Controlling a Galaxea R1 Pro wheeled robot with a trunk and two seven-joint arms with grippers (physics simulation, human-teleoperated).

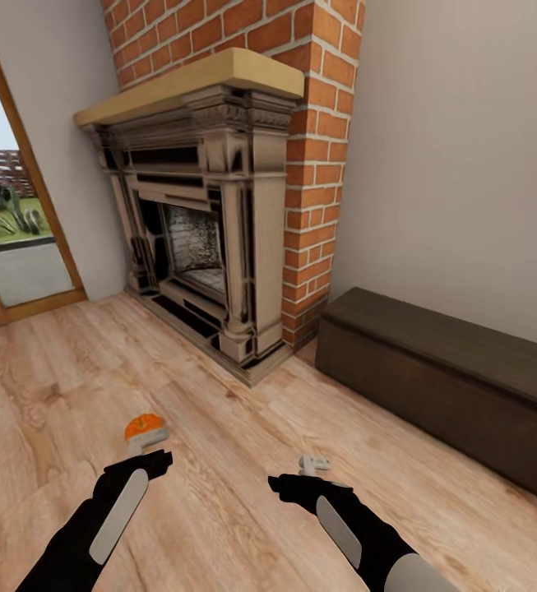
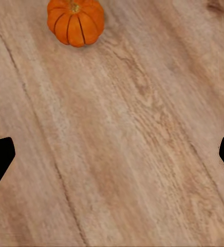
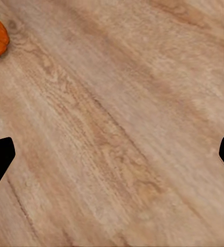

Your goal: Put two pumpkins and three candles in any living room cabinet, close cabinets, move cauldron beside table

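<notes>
Pumpkin (image 2: 75, 21) bright orange, dark-ribbed; cabinet (image 1: 449, 382) dark brown; floor (image 1: 219, 510) pale woodgrain; fireplace (image 1: 210, 238) seemingly beige-black.

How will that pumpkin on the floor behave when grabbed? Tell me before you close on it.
The pumpkin looks round and ribbed, so a nudge would probably roll it across the smooth wood floor. Its curved sides may slip between flat fingers unless squeezed across the widest part. It is small and looks rigid, so likely light and unlikely to deform.

One bright-orange ribbed pumpkin (image 2: 75, 22) sat upright on the wooden floor (image 1: 219, 460), stem up. The dark-brown cabinet (image 1: 449, 382) stood closed against the wall, well apart.
</notes>
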